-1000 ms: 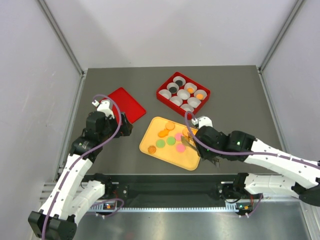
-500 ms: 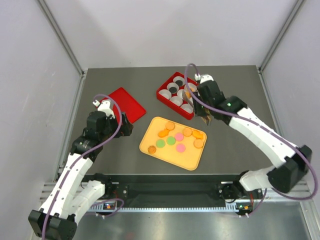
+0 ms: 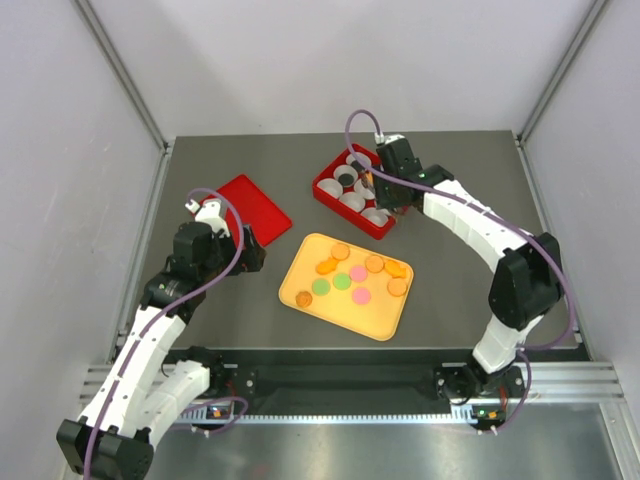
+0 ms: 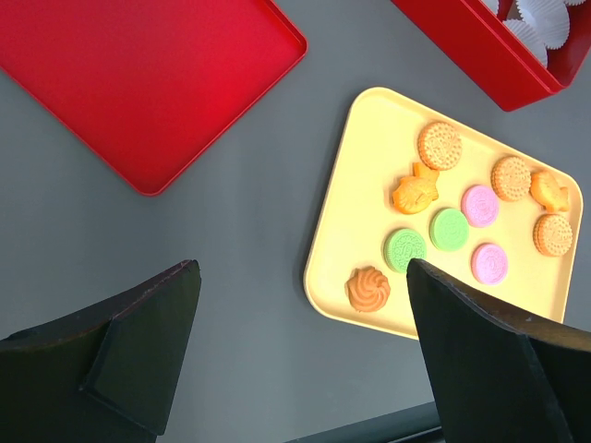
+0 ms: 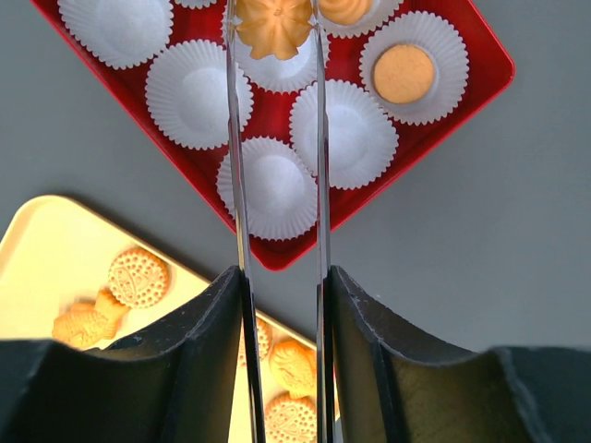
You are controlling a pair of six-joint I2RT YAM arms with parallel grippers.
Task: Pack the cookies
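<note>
The yellow tray (image 3: 300,290) lay at the centre of the worktop (image 3: 460,260), and ten cookies (image 4: 450,229) rested on it, all inside its raised rim.

Behind the tray, the right gripper (image 5: 273,18) hung over the red box (image 3: 345,212). Its long thin fingers (image 5: 237,185) were closed on an orange swirl cookie (image 5: 273,26) and held it above a paper cup (image 5: 199,92) row. The box corner nearest the tray stood just clear of the tray's far edge, with a narrow strip of bare worktop between them.

Left of the tray, the left gripper (image 4: 305,341) hovered over bare worktop with its fingers spread wide and holding nothing. The red lid (image 4: 138,83) lay flat behind and left of the tray, separated from it by a gap.

Right of the tray, the worktop was bare out to its edge. The tray's near edge lay close to the worktop's near edge.
</note>
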